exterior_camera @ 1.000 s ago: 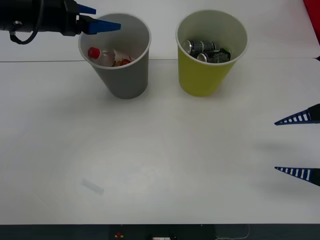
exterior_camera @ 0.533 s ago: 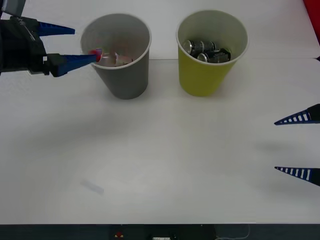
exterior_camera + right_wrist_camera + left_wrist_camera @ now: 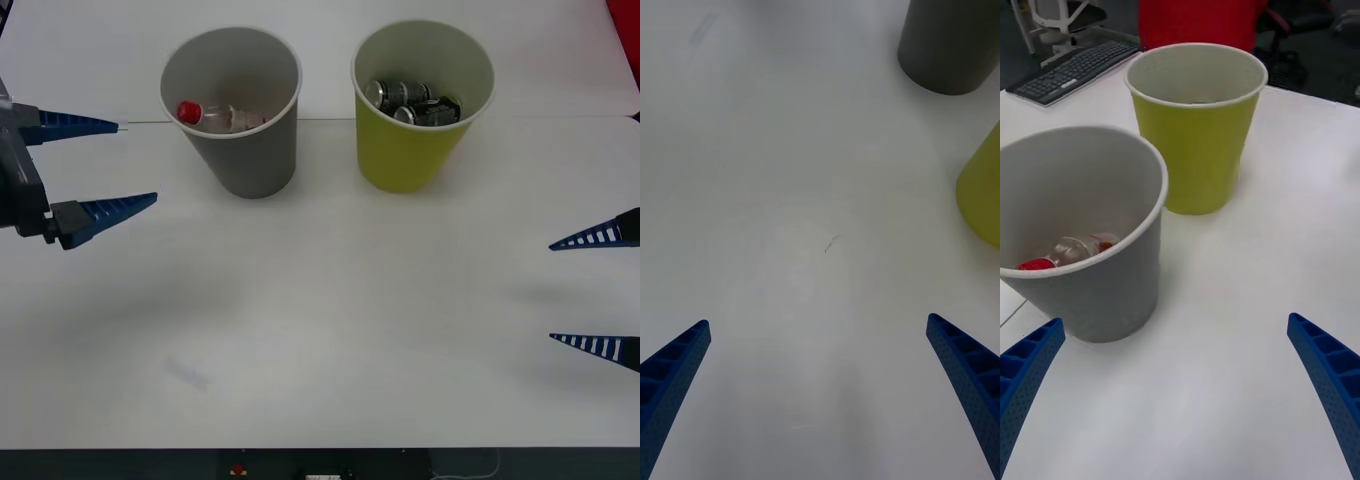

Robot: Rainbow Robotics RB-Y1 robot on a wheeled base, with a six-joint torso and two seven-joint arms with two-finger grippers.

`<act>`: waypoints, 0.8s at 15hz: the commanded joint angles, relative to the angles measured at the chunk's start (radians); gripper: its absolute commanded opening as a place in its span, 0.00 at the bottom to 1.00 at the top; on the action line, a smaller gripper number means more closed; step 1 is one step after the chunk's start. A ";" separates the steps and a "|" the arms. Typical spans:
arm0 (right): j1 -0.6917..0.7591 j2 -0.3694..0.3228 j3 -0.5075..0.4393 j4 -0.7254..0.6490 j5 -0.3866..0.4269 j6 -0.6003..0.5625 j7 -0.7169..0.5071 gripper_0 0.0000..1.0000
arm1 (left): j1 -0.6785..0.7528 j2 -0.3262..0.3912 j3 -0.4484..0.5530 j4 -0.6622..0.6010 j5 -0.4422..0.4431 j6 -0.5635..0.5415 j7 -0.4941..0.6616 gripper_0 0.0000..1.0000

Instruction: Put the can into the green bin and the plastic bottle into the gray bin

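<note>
My left gripper (image 3: 100, 167) hangs beside the gray bin (image 3: 240, 160), on the side away from the green bin (image 3: 415, 150), a little nearer to me than the gray bin's rim; its blue fingers are spread wide and hold nothing. The plastic bottle (image 3: 215, 116) lies tilted inside the gray bin, red cap toward my left gripper and resting against the inner wall; my left wrist camera shows the cap and clear body low against that same wall. The green bin stands just beside the gray bin, apart from it, and at least two dark cans (image 3: 412, 100) lie in it. My right gripper (image 3: 596, 291) waits well away from the gray bin, past the green bin and closer to me, fingers also spread and empty over the white table (image 3: 330, 320). Judging by how things lie, both halves of the job look done: cans in green, bottle in gray, nothing left on the table to sort.
</note>
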 commanded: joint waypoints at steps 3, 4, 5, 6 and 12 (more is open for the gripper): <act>0.000 0.000 0.000 0.000 0.000 0.000 0.000 1.00 | 0.056 0.000 -0.011 -0.007 0.014 -0.042 -0.193 1.00; 0.000 0.000 0.000 0.000 0.000 0.000 0.000 1.00 | 0.056 0.000 -0.023 -0.007 0.014 -0.058 -0.233 1.00; 0.000 0.000 0.000 0.000 0.000 0.000 0.000 1.00 | 0.056 -0.001 -0.037 -0.006 0.012 -0.065 -0.265 1.00; 0.000 0.000 0.000 0.000 0.000 0.000 0.000 1.00 | 0.056 -0.001 -0.049 -0.006 0.012 -0.065 -0.299 1.00; 0.000 0.000 0.000 0.000 0.000 0.000 0.000 1.00 | 0.060 0.000 -0.058 -0.006 -0.035 -0.227 -0.353 1.00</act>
